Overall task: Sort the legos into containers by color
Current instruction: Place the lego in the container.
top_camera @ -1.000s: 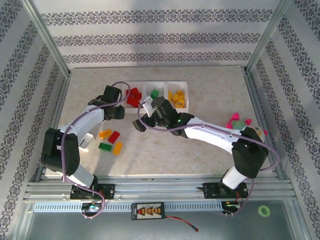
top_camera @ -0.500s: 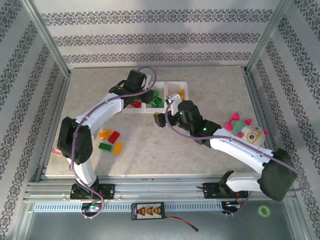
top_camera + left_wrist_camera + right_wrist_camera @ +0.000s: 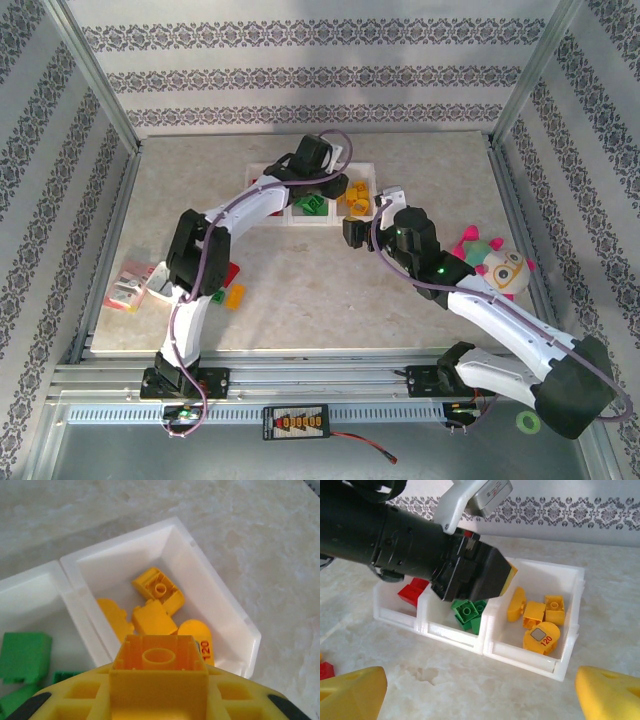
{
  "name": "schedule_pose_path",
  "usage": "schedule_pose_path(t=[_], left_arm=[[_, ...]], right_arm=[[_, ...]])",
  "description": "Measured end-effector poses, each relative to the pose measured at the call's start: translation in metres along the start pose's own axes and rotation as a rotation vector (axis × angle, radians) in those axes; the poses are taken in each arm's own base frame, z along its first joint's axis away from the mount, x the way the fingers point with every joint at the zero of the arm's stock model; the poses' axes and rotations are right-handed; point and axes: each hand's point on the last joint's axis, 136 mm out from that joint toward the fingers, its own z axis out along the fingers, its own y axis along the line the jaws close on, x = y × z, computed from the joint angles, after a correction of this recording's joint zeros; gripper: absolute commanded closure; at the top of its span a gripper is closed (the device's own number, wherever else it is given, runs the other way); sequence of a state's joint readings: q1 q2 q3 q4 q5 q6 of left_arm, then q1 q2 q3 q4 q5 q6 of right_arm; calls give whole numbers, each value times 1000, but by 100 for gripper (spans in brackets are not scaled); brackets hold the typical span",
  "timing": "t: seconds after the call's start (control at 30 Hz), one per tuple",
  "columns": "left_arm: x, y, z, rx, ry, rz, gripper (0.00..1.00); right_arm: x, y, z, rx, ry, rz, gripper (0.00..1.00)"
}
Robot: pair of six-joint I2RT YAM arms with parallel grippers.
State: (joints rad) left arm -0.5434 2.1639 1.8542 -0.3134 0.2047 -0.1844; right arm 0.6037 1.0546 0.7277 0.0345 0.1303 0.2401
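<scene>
Three bins [image 3: 520, 659] — red/green/yellow sorted | left tool [image 3: 501, 577] clamping yellow lego [image 3: 159, 667] | right tool [image 3: 480, 695] apart

Marbled table [image 3: 300, 300], white containers [image 3: 300, 221] at back, loose legos [image 3: 234, 295] and packet [image 3: 125, 290] left, plush toy [image 3: 495, 262] right.

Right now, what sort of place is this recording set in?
Probably a lab robot test cell: a silver aluminium frame, walls papered in grey-patterned stripes, and a beige marble-look tabletop boxed inside.
</scene>
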Motion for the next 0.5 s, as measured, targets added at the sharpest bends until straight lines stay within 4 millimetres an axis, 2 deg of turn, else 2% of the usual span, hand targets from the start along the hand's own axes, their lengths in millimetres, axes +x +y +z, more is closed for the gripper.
schedule_pose_path(t=[0.17,0.3,0.37,0.5], left_arm=[[-17,-1,23,12,-37,-2,74],[-22,0,40,14,-48,0,71],[-23,1,46,15,-51,0,62],[-22,1,48,15,-46,-6,34]], right_arm=[[0,1,0,-7,1,2,4],[4,0,1,-5,6,16,4],[7,0,1,-4,14,19,4],[8,-1,0,-4,15,22,4]])
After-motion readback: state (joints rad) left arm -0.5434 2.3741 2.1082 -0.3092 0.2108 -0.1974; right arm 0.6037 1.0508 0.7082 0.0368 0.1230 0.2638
